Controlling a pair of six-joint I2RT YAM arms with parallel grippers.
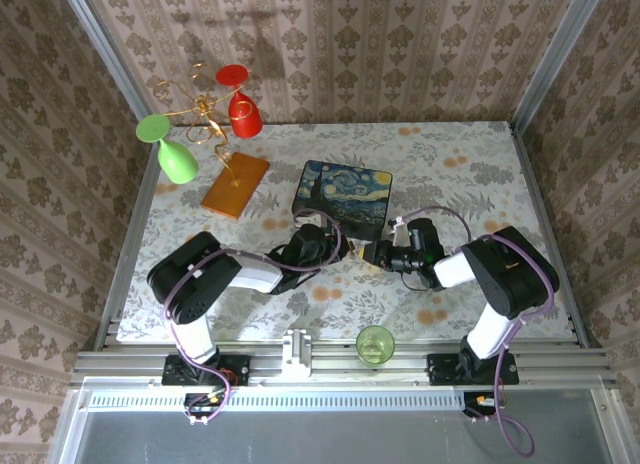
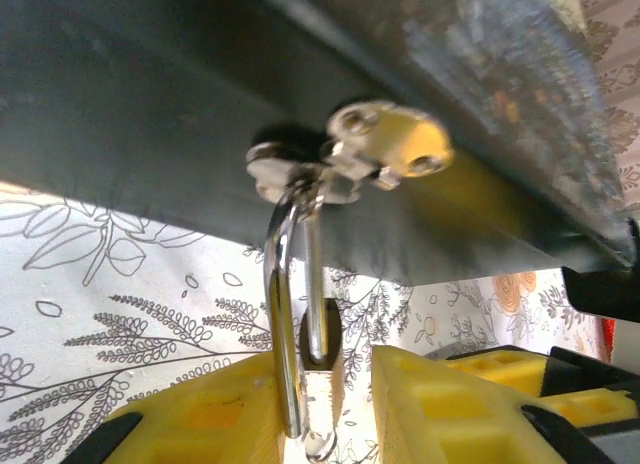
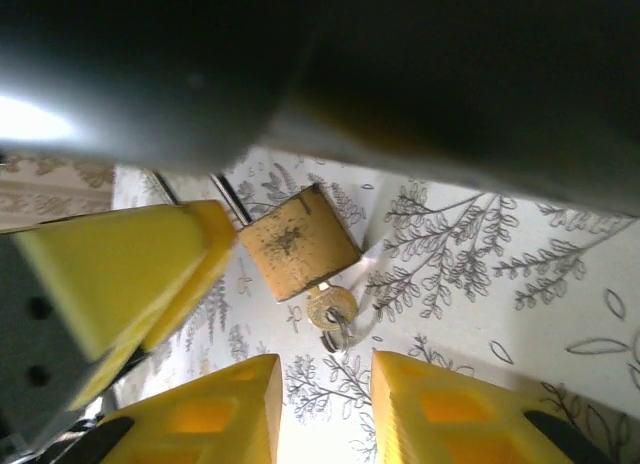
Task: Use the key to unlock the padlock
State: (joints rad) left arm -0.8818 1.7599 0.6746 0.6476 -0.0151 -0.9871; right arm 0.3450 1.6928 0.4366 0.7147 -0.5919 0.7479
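The small brass padlock (image 3: 298, 242) hangs by its silvery shackle (image 2: 288, 314) from the clasp (image 2: 350, 162) on the front of the painted box (image 1: 345, 196). The key (image 3: 328, 306) sits in the padlock's underside, a small ring dangling from its round head. My left gripper (image 2: 325, 416) is open around the padlock; the shackle rests against its left finger (image 2: 195, 424), with a gap to the other finger. My right gripper (image 3: 325, 409) is open just short of the key head, touching nothing. In the top view the left gripper (image 1: 325, 242) and right gripper (image 1: 378, 252) face each other at the box's front.
A green cup (image 1: 375, 344) stands at the near edge between the arm bases. At the back left are an orange slab (image 1: 235, 184), a gold wire stand (image 1: 200, 109), a green glass (image 1: 170, 149) and a red glass (image 1: 240, 109). Patterned walls close in the table.
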